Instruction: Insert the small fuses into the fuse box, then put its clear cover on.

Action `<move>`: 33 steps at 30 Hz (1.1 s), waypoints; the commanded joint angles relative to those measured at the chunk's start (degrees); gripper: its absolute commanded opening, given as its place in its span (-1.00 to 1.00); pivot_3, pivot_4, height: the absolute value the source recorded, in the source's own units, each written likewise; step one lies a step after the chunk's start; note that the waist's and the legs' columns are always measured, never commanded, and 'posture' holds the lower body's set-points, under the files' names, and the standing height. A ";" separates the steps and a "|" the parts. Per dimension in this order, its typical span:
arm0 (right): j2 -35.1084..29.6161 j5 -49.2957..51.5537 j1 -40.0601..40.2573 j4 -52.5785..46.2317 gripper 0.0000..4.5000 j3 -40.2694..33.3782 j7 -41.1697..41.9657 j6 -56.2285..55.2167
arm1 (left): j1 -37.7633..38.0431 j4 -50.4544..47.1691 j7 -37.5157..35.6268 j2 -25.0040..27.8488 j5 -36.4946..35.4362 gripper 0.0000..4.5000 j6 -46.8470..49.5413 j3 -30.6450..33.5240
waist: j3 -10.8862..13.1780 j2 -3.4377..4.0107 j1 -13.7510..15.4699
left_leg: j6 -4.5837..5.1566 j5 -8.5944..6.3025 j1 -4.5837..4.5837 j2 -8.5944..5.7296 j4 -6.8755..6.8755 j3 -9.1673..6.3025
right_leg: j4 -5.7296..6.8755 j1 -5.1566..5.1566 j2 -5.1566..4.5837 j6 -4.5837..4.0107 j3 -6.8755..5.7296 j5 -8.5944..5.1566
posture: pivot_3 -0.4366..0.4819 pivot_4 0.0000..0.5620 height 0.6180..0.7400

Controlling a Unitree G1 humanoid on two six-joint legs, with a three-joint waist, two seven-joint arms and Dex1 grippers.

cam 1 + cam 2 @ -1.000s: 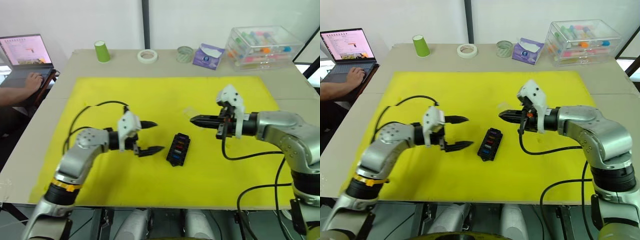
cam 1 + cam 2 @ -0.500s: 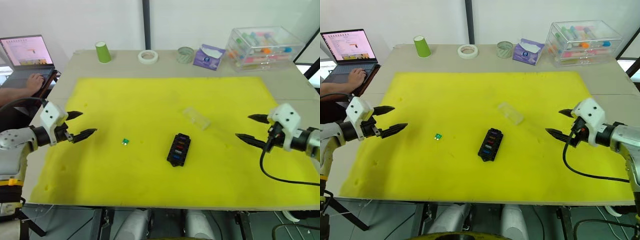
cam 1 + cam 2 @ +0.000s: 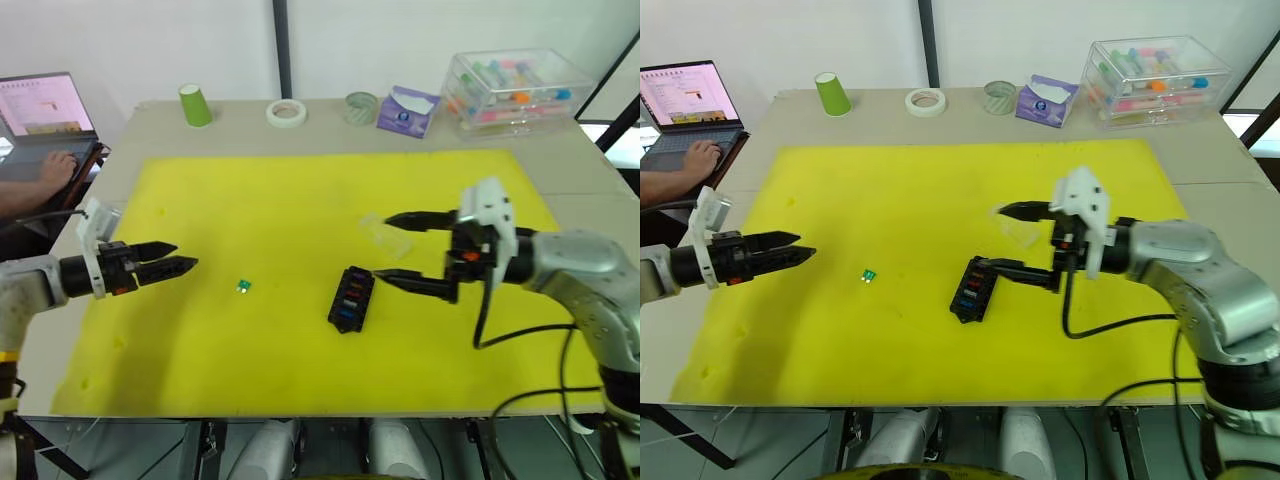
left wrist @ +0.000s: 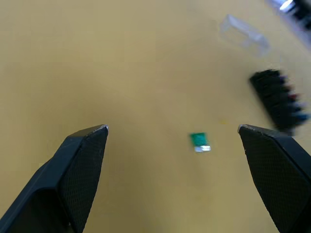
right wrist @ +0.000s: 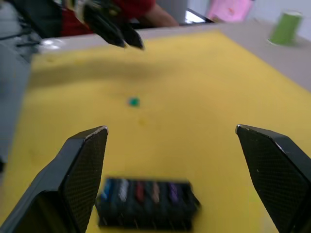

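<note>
One green fuse (image 3: 243, 286) lying loose on yellow mat (image 3: 300, 190), at 9 o'clock of fuse box (image 3: 350, 299). You are handling tiny, light, slippery piece: pinch flat sides. Left pincer (image 3: 172, 259) spread, empty; right pincer (image 3: 397, 250) spread, hovering by clear cover (image 3: 385, 233).

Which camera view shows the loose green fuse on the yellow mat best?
The left wrist view: the green fuse lies large between the open left gripper fingers, its metal end visible. Both eye views show a tiny green speck; the right wrist view shows a blurred dot.
</note>
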 commanded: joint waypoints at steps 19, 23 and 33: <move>5.23 0.12 -5.70 -5.98 0.98 6.67 -5.23 4.01 | -12.66 16.99 -1.32 -8.01 -1.99 1.00 22.54 -10.87 | -0.01 -0.02 -0.13 | -0.02 0.00 -0.02 -0.04 0.10 -0.07 | 0.07 -0.04 0.09 -0.01 0.01 0.00 | -0.05 -0.47 1.00; 5.01 0.63 -5.83 -6.00 0.98 6.23 -5.81 4.77 | -12.90 17.37 -1.96 -9.46 -0.67 1.00 20.69 -12.50 | -0.01 -0.02 -0.07 | -0.02 0.00 -0.02 -0.04 0.10 -0.07 | 0.07 -0.03 0.07 -0.01 0.01 0.00 | -0.05 -0.47 1.00; 5.76 1.59 -6.56 -5.94 0.98 6.39 -7.23 6.17 | -16.19 21.84 -2.62 -12.28 2.17 1.00 18.83 -13.49 | -0.02 -0.03 0.22 | -0.02 0.00 -0.02 -0.05 0.18 -0.08 | 0.08 0.02 0.06 -0.01 0.01 0.00 | -0.05 -0.47 1.00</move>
